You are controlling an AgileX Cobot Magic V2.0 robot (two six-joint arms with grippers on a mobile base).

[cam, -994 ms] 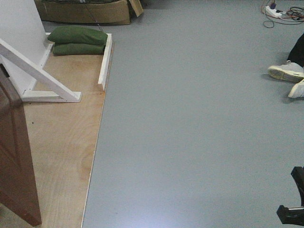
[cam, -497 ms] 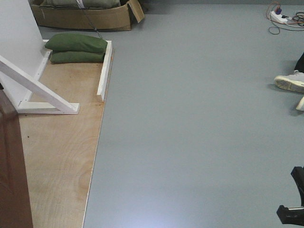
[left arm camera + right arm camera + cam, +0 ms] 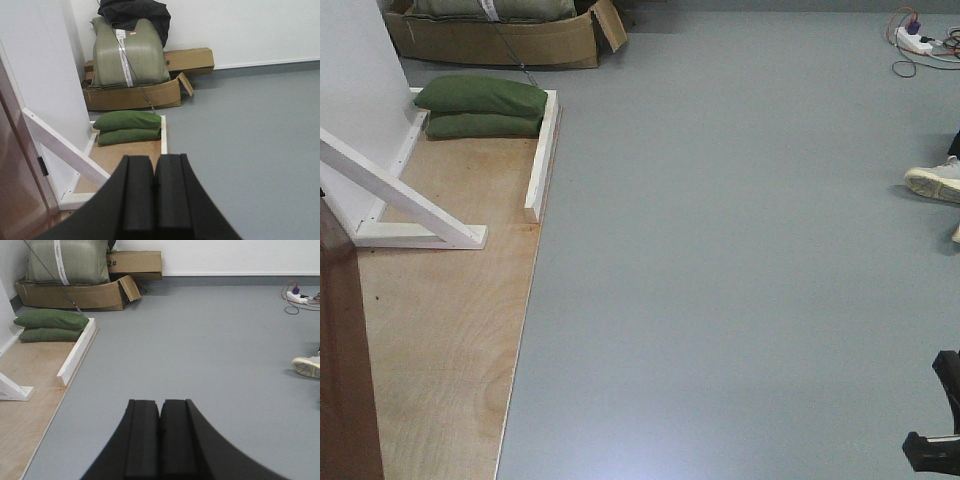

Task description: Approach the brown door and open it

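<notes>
The brown door (image 3: 342, 370) shows only as a dark brown slab at the lower left edge of the front view, standing on a plywood floor panel (image 3: 445, 330). It also shows at the left edge of the left wrist view (image 3: 17, 190), beside a white wall panel. My left gripper (image 3: 155, 162) is shut and empty, held in the air to the right of the door. My right gripper (image 3: 160, 407) is shut and empty over the grey floor. No door handle is in view.
A white diagonal brace (image 3: 395, 190) and white base frame (image 3: 542, 150) sit on the plywood. Green sandbags (image 3: 483, 106) lie at its far end. Cardboard boxes (image 3: 500, 35) stand behind. A person's white shoe (image 3: 932, 183) and a power strip with cables (image 3: 925, 40) are at the right.
The view has shifted: the door has slid further out past the left edge, the frame and sandbags have drifted slightly, and the shoes have moved toward the right edge. Both grippers stay shut.
</notes>
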